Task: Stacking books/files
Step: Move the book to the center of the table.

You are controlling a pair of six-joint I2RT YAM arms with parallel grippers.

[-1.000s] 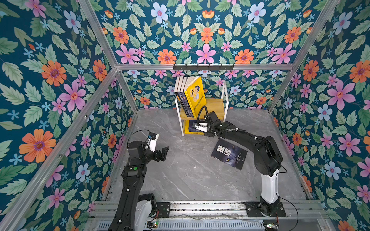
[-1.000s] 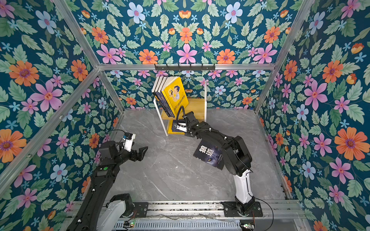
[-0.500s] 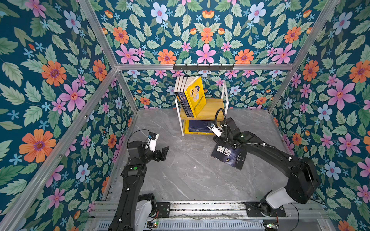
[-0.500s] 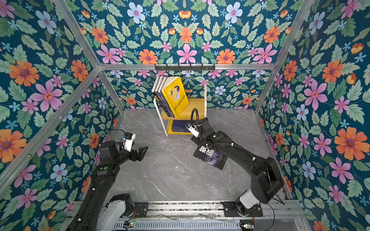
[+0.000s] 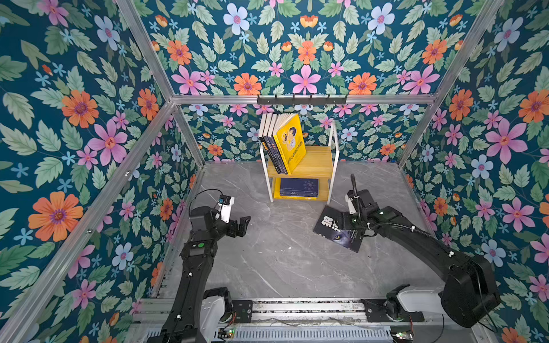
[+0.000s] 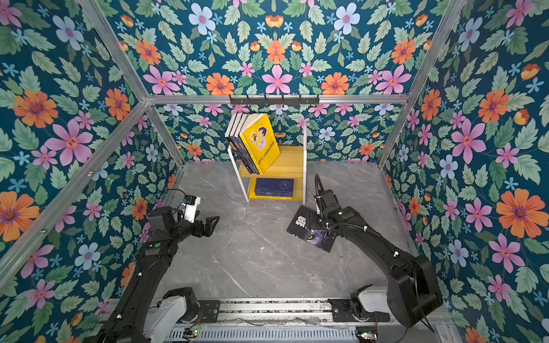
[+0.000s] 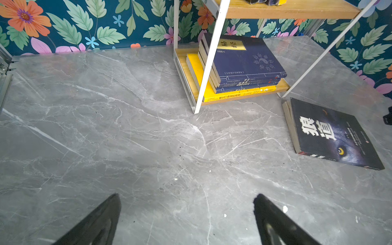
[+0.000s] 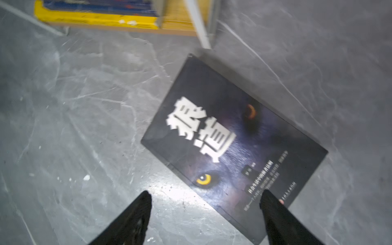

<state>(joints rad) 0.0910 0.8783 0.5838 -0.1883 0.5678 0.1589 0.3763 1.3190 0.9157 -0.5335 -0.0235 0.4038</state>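
Right gripper (image 8: pixel 205 192) hovers wide and empty over the black wolf-cover book (image 8: pixel 233 137), flat on the tabletop (image 5: pixel 267 261) beside the rack (image 5: pixel 318 163); left gripper (image 7: pixel 186 197) wide, idle; lower-shelf stack (image 7: pixel 248 63) and upper leaning row (image 5: pixel 289 144) placed, so apparently one book remains.

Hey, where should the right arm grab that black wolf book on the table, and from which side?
The black wolf book lies flat, cover up, so only thin edges offer a pinch. Probably take the short edge nearest the right pincer, coming low from the right, away from the shelf leg.
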